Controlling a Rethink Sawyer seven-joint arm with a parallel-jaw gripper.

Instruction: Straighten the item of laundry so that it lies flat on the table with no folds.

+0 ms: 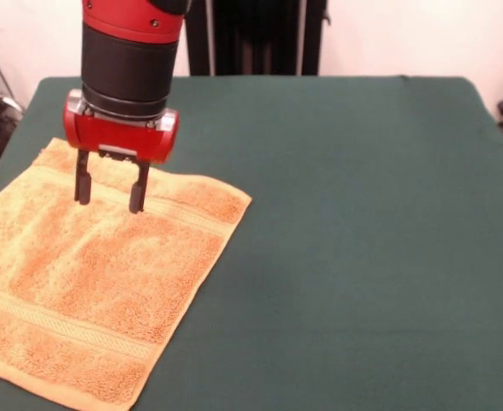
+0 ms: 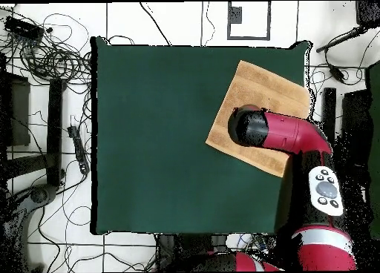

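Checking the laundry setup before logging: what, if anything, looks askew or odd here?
The orange-tan terry towel lies flat with no visible folds, but turned at an angle to the dark green felt table and near its edge. The open gripper is over the towel's middle part. Nothing looks damaged.

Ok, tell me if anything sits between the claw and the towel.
Nothing visible does. The claw hangs open directly over the towel near its middle, with only air beneath it. The table around it shows no other objects.

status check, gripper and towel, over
Gripper open, empty, hovering over towel's middle. Towel spread flat near table corner, no folds seen. Nothing in the way.
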